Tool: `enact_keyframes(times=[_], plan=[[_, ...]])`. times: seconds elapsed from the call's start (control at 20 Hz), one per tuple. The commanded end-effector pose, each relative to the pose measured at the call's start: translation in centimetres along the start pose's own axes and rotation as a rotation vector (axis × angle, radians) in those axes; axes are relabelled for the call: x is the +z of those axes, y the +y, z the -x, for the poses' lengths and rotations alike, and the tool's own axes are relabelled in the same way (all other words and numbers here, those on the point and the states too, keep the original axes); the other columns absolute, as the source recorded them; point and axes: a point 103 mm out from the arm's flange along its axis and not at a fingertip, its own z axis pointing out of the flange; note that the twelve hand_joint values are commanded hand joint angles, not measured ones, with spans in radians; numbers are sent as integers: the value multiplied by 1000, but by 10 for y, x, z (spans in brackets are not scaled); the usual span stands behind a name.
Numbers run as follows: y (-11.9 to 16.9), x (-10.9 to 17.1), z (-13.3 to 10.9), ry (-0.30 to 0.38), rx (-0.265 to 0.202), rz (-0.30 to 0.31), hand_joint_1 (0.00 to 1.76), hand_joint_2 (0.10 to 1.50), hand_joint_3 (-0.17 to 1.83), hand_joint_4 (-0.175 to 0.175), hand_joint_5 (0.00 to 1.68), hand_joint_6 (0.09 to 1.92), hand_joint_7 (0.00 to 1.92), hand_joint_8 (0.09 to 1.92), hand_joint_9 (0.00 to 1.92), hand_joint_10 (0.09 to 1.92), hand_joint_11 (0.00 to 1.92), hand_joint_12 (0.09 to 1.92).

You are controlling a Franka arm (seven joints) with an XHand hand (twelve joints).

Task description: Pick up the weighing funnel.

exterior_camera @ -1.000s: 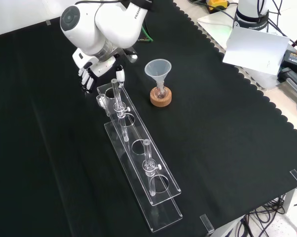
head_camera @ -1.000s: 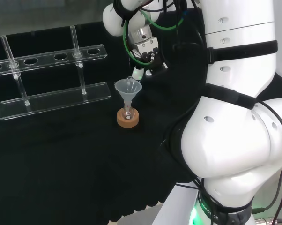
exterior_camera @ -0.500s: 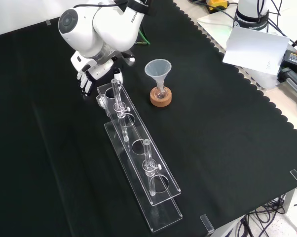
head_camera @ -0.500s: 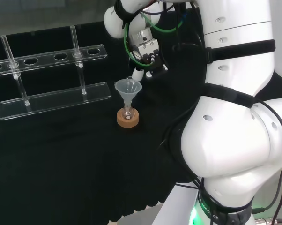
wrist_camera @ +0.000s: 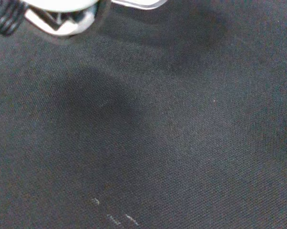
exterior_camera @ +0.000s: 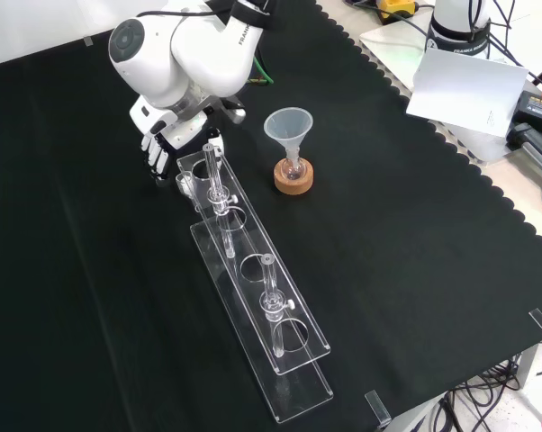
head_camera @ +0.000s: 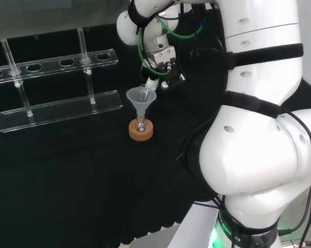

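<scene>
The hand (exterior_camera: 158, 144) hangs low over the black cloth, closer to the far edge of the bench in the front view. Its fingers (exterior_camera: 152, 155) point down and look open, holding nothing. I think it is open so it can grab. The small clear weighing funnel (exterior_camera: 184, 183) seems to lie on the cloth just beside the hand, at the end of the tube rack (exterior_camera: 307, 387). The big funnel (exterior_camera: 289, 126) stands apart in its flask.

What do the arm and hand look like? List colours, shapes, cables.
The arm has glossy white rounded links with black bands at the joints, a round grey cap on one link, and a green light near its base. Green cables loop beside the wrist. The hand is black and white.
</scene>
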Motion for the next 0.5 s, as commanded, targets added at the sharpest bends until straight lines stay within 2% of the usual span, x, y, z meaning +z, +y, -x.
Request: enact_keyframes(times=[0.05,0.5], plan=[[3,0,2,6,-8,1,898,556,647,8,641,519,572,639,753,491,553,1256],[8,4,0,-8,-14,11,910,556,646,11,595,589,553,635,755,490,563,1254]])
